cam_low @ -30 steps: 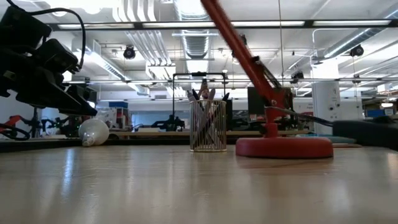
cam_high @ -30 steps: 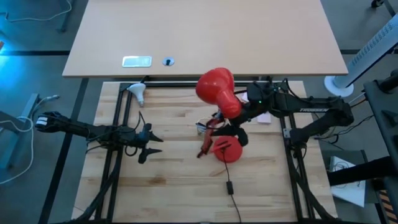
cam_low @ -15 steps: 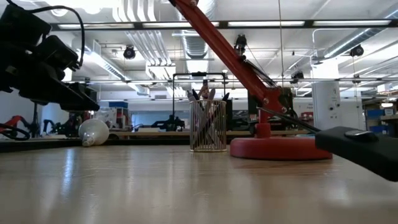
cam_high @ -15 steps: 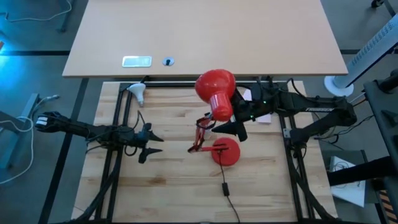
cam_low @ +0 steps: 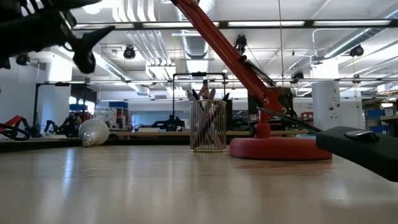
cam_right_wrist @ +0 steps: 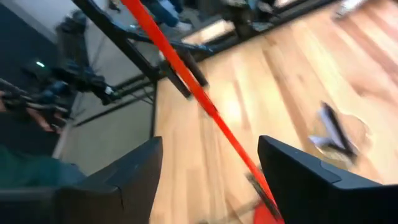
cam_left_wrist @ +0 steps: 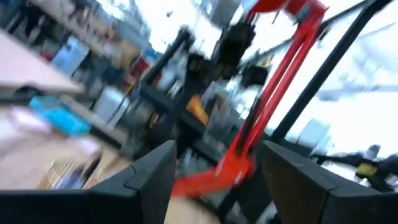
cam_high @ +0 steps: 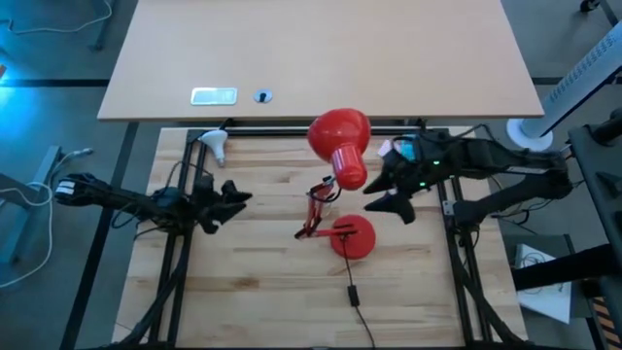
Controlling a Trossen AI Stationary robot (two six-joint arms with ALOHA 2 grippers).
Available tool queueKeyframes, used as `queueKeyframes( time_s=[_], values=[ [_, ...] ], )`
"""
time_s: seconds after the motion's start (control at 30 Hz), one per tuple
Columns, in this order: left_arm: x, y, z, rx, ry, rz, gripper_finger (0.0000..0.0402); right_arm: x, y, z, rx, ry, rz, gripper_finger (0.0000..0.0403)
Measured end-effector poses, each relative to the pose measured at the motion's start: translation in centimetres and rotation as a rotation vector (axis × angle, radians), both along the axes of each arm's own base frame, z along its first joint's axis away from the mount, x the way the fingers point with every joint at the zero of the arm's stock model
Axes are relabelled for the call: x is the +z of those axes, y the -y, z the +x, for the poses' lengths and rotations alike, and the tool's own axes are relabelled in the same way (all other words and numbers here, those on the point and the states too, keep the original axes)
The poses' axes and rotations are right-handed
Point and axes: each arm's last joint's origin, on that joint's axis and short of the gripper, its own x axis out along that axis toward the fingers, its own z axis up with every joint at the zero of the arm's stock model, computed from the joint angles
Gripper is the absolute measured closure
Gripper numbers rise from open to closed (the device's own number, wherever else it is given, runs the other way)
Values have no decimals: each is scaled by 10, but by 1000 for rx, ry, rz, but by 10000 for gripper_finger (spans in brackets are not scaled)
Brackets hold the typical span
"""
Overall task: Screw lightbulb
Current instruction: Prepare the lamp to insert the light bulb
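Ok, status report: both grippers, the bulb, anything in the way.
Left gripper open, empty, mid-table. Right gripper open, empty, beside the red lamp. Lightbulb untouched at the table's far left corner. Nothing between left gripper and bulb.

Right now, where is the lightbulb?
High view: the lightbulb lies at the table's far left corner, beyond the left gripper, well left of the lamp.

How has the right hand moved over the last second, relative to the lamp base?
Yes. In the high view the right hand has pulled back from the lamp base toward the table's right side, now open and empty.
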Motion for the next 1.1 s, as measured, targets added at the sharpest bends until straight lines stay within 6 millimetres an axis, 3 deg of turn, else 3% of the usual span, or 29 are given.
queueKeyframes(
  time_s=[0.13, 0.33, 0.67, 0.8, 0.93, 1.03, 1.1],
  values=[
    [26, 1, 10, 42, 4, 64, 180, 4, 3, -28, -64, -34, -37, 133],
    [83, 7, 44, 41, -129, 233, 180, 11, 7, -56, -170, -8, -36, 126],
    [187, 22, 86, -326, -131, 92, 180, 12, 8, -65, -216, -13, -21, 127],
    [224, 30, 99, -498, -62, 192, 180, 11, 8, -61, -241, -22, -27, 127],
    [244, 37, 111, -621, -75, 253, 180, 10, 8, -60, -250, -28, -14, 134],
    [242, 41, 123, -627, -199, 256, 180, 10, 9, -60, -273, -27, -23, 136],
    [234, 42, 131, -542, -331, 236, 180, 10, 9, -60, -276, -26, -25, 136]
  ],
)
